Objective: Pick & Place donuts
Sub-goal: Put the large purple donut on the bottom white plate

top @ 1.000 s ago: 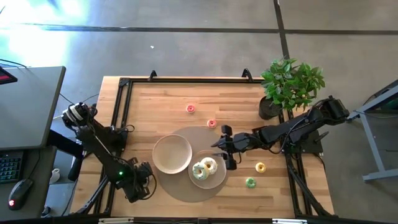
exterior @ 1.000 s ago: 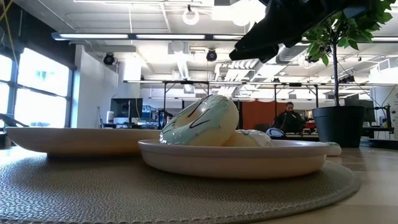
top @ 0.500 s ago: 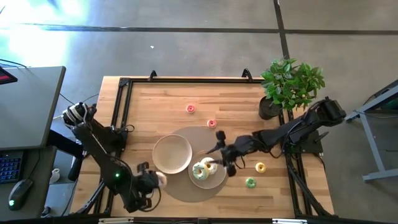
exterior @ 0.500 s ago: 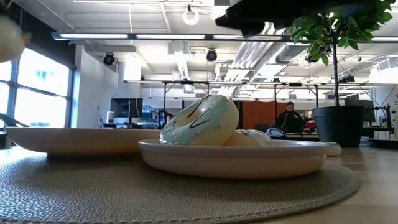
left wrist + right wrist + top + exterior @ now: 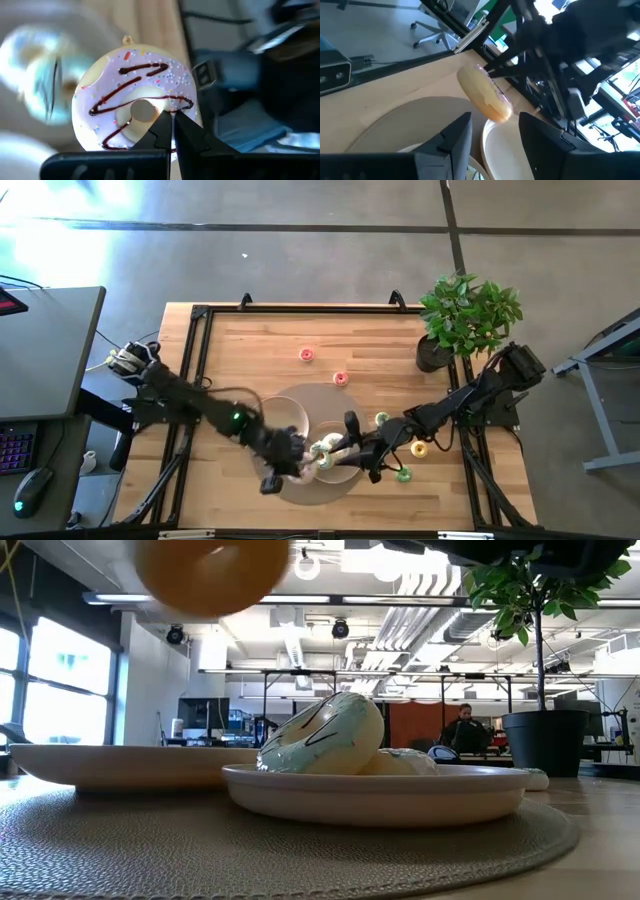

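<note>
Left hand (image 5: 172, 131) gripping pink-sprinkled donut (image 5: 135, 97)

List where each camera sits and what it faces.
High: overhead, straight down on the table; both arms show.
Low: table height, level across the plate into the room; arm overhead.
Left wrist: past the left gripper, shut on the pink-sprinkled donut.
Right wrist: past the open right gripper, toward that donut.
Both wrist views share the donut.

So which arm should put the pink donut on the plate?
The left. Its end effector is shut on the pink donut above the plate; the right end effector is open and empty.
</note>
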Tool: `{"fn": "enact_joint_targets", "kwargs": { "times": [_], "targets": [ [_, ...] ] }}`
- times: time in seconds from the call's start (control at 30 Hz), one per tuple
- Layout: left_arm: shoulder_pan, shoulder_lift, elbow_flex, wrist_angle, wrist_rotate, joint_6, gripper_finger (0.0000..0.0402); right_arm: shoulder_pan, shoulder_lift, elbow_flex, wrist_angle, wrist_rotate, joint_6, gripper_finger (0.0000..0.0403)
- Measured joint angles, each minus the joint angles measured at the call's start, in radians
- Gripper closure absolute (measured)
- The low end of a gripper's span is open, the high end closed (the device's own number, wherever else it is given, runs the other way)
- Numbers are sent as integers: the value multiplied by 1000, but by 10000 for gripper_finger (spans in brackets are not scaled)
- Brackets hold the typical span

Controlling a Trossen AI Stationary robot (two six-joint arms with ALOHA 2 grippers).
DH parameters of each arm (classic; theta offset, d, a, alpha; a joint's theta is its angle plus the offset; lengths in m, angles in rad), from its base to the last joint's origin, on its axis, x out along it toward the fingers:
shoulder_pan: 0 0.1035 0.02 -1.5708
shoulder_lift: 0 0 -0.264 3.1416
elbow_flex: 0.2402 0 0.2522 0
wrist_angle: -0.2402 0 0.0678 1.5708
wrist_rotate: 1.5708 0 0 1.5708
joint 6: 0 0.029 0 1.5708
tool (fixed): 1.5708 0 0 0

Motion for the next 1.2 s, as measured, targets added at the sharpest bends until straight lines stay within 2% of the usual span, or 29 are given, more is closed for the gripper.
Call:
{"fn": "enact_joint_targets", "kwargs": {
  "times": [0.2,0.33,0.43,0.53,0.73,0.97,1.2],
  "targets": [
    [118,7,0,83,208,157,401,-1,0,0,-7,-10,6,242],
    [162,7,0,84,280,196,401,-1,0,0,-5,-8,7,242],
    [181,7,0,84,331,197,401,-1,0,0,16,40,8,242],
    [183,7,0,96,349,216,401,-1,0,0,18,58,8,242],
    [187,7,-1,163,349,268,401,-1,0,0,43,23,8,240],
    [186,27,0,202,282,269,401,-2,0,0,55,1,8,239],
    [195,60,1,230,295,271,401,-2,0,0,60,-44,8,239]
  ]
}}
